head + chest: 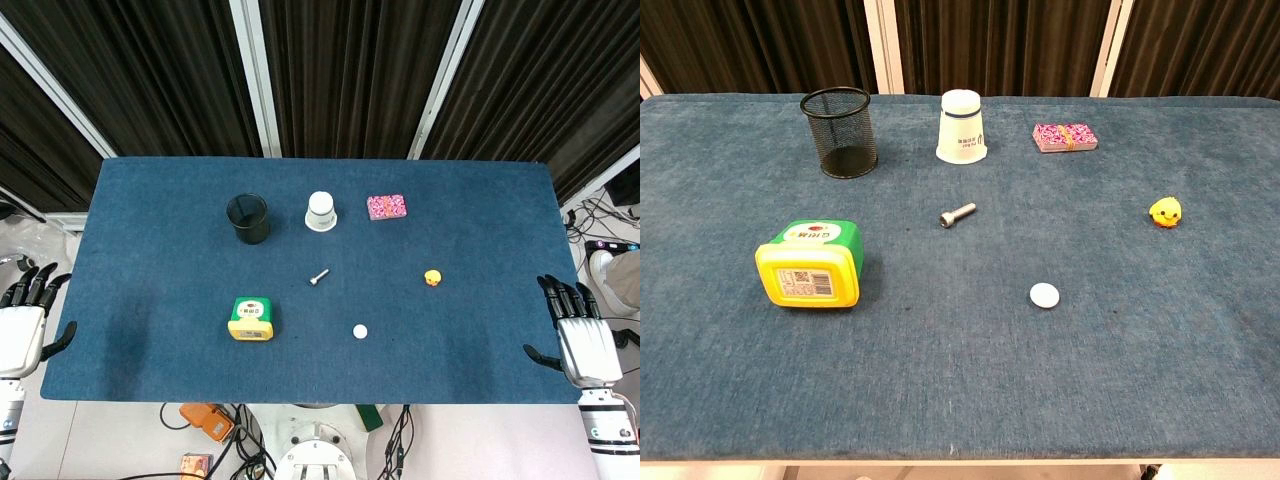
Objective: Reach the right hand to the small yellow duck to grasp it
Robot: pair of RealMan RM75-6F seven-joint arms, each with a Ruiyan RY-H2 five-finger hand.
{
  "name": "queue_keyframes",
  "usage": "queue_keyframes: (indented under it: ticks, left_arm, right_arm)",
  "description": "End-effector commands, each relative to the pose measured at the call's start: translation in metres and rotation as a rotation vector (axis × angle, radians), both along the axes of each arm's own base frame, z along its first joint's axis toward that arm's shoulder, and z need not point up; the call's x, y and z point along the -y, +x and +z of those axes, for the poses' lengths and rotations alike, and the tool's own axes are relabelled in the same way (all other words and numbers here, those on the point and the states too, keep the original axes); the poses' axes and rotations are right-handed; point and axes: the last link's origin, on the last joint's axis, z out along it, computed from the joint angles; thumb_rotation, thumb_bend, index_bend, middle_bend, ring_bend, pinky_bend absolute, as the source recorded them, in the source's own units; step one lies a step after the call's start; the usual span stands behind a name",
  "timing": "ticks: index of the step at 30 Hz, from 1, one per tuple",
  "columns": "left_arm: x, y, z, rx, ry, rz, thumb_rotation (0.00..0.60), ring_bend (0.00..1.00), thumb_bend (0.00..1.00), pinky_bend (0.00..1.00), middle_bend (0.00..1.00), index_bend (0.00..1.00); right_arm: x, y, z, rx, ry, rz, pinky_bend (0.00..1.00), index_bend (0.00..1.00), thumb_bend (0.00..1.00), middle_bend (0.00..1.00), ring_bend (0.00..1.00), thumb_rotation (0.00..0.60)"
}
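Observation:
The small yellow duck (pixel 432 278) (pixel 1166 212) stands on the blue table cloth right of centre. My right hand (pixel 578 335) hovers off the table's right front corner, fingers spread and holding nothing, well to the right of the duck and nearer the front. My left hand (pixel 25 322) is off the left front edge, fingers likewise apart and empty. Neither hand shows in the chest view.
On the blue table (pixel 150 220) stand a black mesh cup (pixel 248 218), an upturned white paper cup (pixel 321 211), a pink patterned pack (pixel 387 207), a metal bolt (pixel 319 277), a white disc (pixel 360 331) and a yellow-green box (pixel 252 318).

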Motion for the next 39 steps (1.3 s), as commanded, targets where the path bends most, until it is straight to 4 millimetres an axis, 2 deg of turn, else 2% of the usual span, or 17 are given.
queue_keyframes:
  ticks: [1,14,21,27,33,39]
  left_arm:
    - [0.0,0.0,0.0,0.002,0.001,0.002,0.6,0.05,0.29,0.18,0.07,0.17]
    - [0.002,0.002,0.002,0.016,0.027,0.002,0.6,0.05,0.29,0.18,0.06,0.17]
    - [0.002,0.0,0.005,0.013,0.03,0.014,0.6,0.05,0.29,0.18,0.06,0.17]
    - [0.002,-0.001,0.004,0.013,0.024,0.014,0.6,0.05,0.3,0.18,0.05,0.17]
    - [0.003,-0.001,0.005,0.013,0.028,0.016,0.6,0.05,0.29,0.18,0.06,0.17]
    - [0.004,-0.001,0.005,0.009,0.026,0.018,0.6,0.05,0.29,0.18,0.06,0.17]
  right_arm:
    - [0.001,0.001,-0.001,-0.001,0.002,0.003,0.11,0.0,0.19,0.14,0.17,0.6]
    - [0.005,-0.002,-0.004,0.004,0.021,-0.01,0.11,0.0,0.19,0.14,0.17,0.6]
    - [0.046,-0.005,-0.023,0.075,0.162,-0.005,0.11,0.0,0.19,0.14,0.17,0.6]
    - [0.086,0.005,-0.031,0.009,0.246,-0.012,0.11,0.01,0.19,0.14,0.17,0.6]
    - [0.117,0.011,-0.039,-0.034,0.262,-0.034,0.11,0.09,0.19,0.14,0.17,0.6]
    - [0.138,0.005,-0.05,0.005,0.266,-0.07,0.11,0.17,0.19,0.14,0.17,0.6]
